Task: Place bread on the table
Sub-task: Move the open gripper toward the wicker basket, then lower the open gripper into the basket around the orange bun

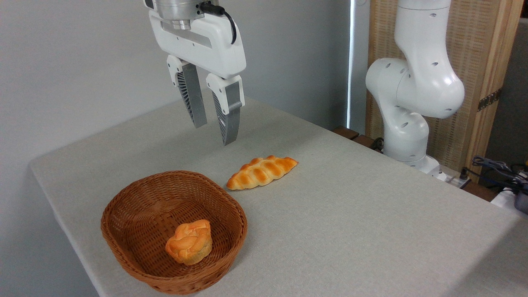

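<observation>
The bread (189, 241), a small golden-orange bun with a lumpy top, lies inside the brown wicker basket (136, 206) at the front left of the grey-beige table (350, 222). My gripper (213, 134) hangs high above the table, behind the basket and well up and back from the bread. Its two grey ribbed fingers (227, 113) point down with a gap between them and hold nothing, so it is open.
A long braided loaf (262, 172) lies on the table just right of the basket's far rim. The arm's white base (408, 103) rises at the back right. Cables and small gear (503, 173) sit past the table's right edge.
</observation>
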